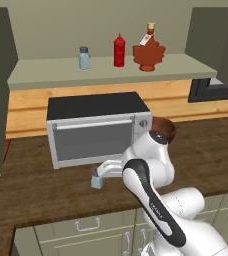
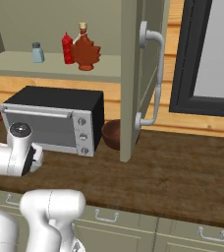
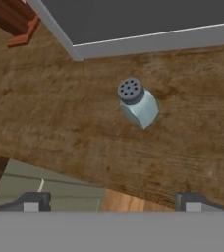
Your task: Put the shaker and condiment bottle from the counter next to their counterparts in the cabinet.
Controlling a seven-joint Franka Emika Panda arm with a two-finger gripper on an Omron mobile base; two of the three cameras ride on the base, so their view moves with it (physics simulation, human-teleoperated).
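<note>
The shaker [image 3: 137,102], pale blue with a grey perforated cap, stands upright on the dark wood counter [image 3: 60,113] just in front of the toaster oven [image 1: 98,127]. My gripper [image 3: 112,202] hangs above it, open, with nothing between the fingers. In the left base view the hand sits right over the shaker [image 1: 97,179]. On the cabinet shelf [image 1: 46,75] stand the twin shaker [image 1: 84,57], the red squeeze bottle [image 1: 119,50] and, close on its right, the maple-leaf condiment bottle [image 1: 148,52].
A brown bowl [image 2: 113,134] sits to the right of the toaster oven [image 2: 55,118]. The open cabinet door [image 2: 133,74] with its long handle juts out over the counter [image 2: 173,172]. A dark window frame [image 2: 182,59] stands at the right.
</note>
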